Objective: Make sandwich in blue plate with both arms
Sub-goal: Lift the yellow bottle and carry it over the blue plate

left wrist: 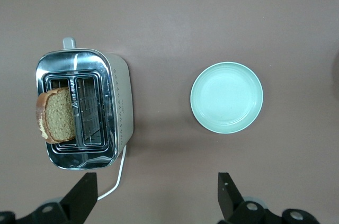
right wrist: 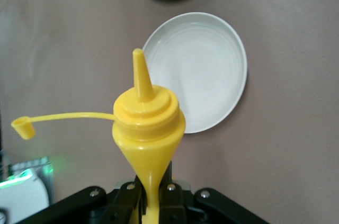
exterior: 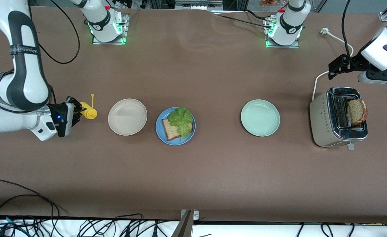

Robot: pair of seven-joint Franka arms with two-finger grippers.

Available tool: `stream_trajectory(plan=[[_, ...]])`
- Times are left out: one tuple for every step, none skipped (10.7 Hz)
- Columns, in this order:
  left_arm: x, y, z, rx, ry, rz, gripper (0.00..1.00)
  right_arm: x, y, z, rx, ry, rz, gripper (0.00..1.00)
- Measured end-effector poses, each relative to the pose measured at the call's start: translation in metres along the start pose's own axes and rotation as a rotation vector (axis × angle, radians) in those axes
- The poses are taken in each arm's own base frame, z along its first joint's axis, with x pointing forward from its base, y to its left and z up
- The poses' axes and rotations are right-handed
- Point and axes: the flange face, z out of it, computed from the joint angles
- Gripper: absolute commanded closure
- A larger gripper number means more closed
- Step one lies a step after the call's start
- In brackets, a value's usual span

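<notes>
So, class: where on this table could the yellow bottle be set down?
Bare brown table lies between the blue plate and the pale green plate, and all along the camera's edge. It is tight where the right gripper holds the yellow bottle beside the beige plate.

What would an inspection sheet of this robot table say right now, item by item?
Surface: brown table, bare between items.
Job's things: blue plate holds a bread slice under lettuce; second slice sticks out of the toaster.
Clutter: beige plate, pale green plate.
Grippers: right gripper shut on yellow squeeze bottle; left gripper open above the toaster.
Cables: white toaster cord; black cables along the table's edge.
Surroundings: two other white robot arms at the table's far edge.
</notes>
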Motion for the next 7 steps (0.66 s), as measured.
stream_trajectory(plan=[[0.001, 0.000, 0.001, 0.000, -0.002, 0.000, 0.00, 0.019, -0.009, -0.011, 0.002, -0.058, -0.001, 0.88], [0.001, 0.000, 0.002, 0.000, -0.003, 0.000, 0.00, 0.038, -0.016, -0.020, -0.018, -0.133, 0.004, 0.88], [0.001, 0.000, 0.002, 0.000, -0.004, 0.000, 0.00, 0.059, -0.024, -0.021, -0.042, -0.196, 0.022, 0.88], [0.001, 0.000, 0.002, 0.000, -0.004, 0.001, 0.00, 0.086, -0.033, -0.014, -0.070, -0.264, 0.042, 0.88], [0.001, 0.000, 0.002, 0.000, -0.004, 0.001, 0.00, 0.115, -0.044, 0.000, -0.108, -0.357, 0.062, 0.88], [0.001, 0.001, 0.002, 0.000, -0.004, 0.001, 0.00, 0.145, -0.057, 0.017, -0.154, -0.460, 0.060, 0.88], [0.001, 0.001, 0.002, 0.000, -0.004, 0.001, 0.00, 0.174, -0.071, 0.036, -0.208, -0.568, 0.042, 0.88]])
